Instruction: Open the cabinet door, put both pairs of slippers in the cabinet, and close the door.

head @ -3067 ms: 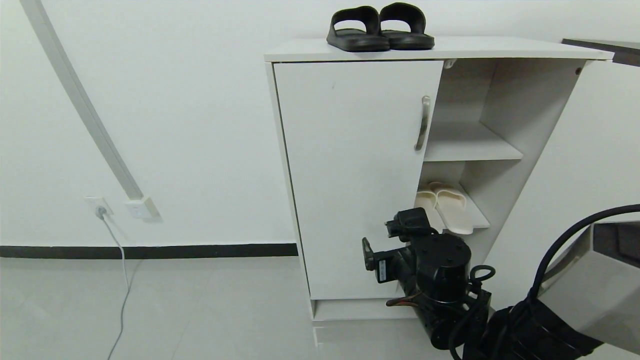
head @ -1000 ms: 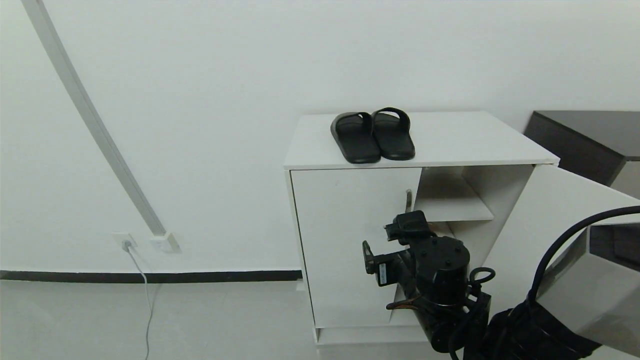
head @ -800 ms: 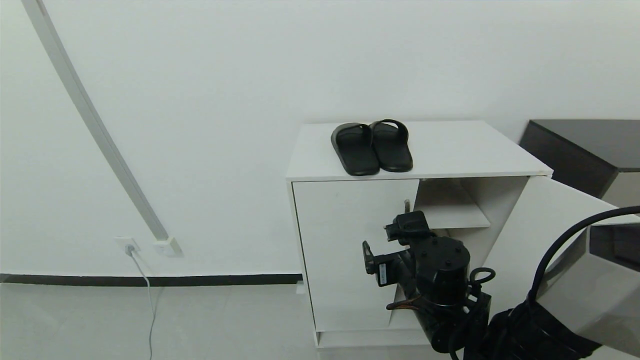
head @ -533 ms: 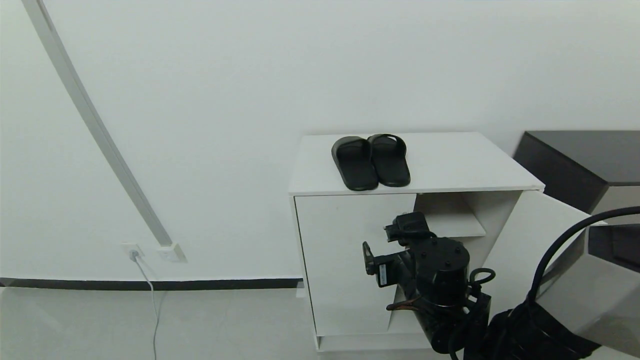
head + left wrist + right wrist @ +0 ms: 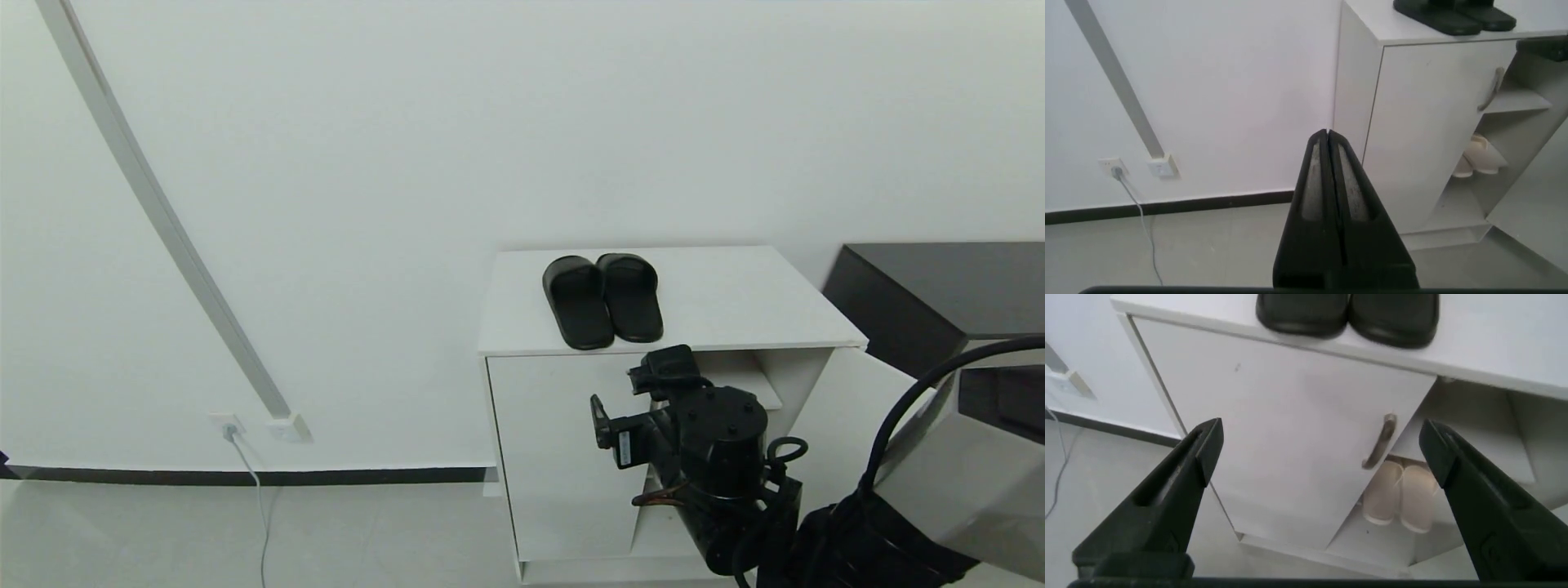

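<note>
The left claw (image 5: 1328, 188) is held pressed together, empty, aimed at the wall (image 5: 1208, 98) beside the cabinet (image 5: 1421, 122). The right claw (image 5: 1321, 433) is spread wide, empty, facing the door (image 5: 1274, 465); pale slippers (image 5: 1400, 494) lie inside. Black slippers (image 5: 602, 298) are seen atop the cabinet, the right arm (image 5: 702, 441) raised before it.

In the head view the right arm (image 5: 718, 457) stands in front of the cabinet (image 5: 735, 294) and covers its lower shelves and the handle of the closed door (image 5: 547, 457); the open door (image 5: 849, 425) is partly behind this arm too. In the right wrist view the picture's edge cuts the black slippers (image 5: 1347, 309). In the left wrist view the closed door hides part of the cream slippers (image 5: 1482, 155).
</note>
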You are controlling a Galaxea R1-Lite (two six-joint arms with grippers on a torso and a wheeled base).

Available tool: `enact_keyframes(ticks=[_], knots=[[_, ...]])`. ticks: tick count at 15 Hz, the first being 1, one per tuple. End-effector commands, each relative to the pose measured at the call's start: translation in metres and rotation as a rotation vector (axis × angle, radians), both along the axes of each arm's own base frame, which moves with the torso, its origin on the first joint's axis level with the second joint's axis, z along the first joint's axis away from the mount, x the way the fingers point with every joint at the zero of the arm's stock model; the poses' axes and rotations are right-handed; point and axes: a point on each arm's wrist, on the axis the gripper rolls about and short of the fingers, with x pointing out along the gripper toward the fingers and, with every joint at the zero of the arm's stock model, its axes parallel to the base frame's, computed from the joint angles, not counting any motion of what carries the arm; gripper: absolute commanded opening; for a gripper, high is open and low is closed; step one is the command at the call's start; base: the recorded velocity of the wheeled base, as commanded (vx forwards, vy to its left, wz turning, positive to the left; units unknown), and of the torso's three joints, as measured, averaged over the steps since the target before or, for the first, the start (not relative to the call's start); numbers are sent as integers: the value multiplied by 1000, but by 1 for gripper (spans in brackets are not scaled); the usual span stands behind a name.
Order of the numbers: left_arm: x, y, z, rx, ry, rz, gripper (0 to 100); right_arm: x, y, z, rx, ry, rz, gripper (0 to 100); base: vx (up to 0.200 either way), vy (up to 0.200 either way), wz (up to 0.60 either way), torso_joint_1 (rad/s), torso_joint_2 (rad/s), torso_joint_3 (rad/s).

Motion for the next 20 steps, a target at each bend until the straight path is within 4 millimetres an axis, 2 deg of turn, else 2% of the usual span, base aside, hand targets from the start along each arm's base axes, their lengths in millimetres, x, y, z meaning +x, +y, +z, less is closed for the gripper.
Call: enact_keyframes(ticks=[1,3,6,9,13,16,20], knots=[[0,0,0,1,0,1,0,5,-1,-9,-17,15,-16,100,0,0,0,188,-393,-217],[0,0,0,2,0,1,0,18,-5,-9,8,4,-29,100,0,0,0,171,-378,-208],[0,0,0,2,0,1,0,46,-4,7,41,28,-84,100,0,0,0,115,-261,-137],[0,0,0,1,0,-1,0,58,11,34,56,85,-86,100,0,0,0,0,0,0],[0,0,0,2,1,-1,0,65,18,60,81,177,-97,100,0,0,0,0,0,0],[0,0,0,2,0,1,0,64,18,54,75,202,-87,100,200,0,0,7,1,1],[0,0,0,2,1,1,0,68,20,36,78,236,-101,100,200,0,0,1,-6,5]])
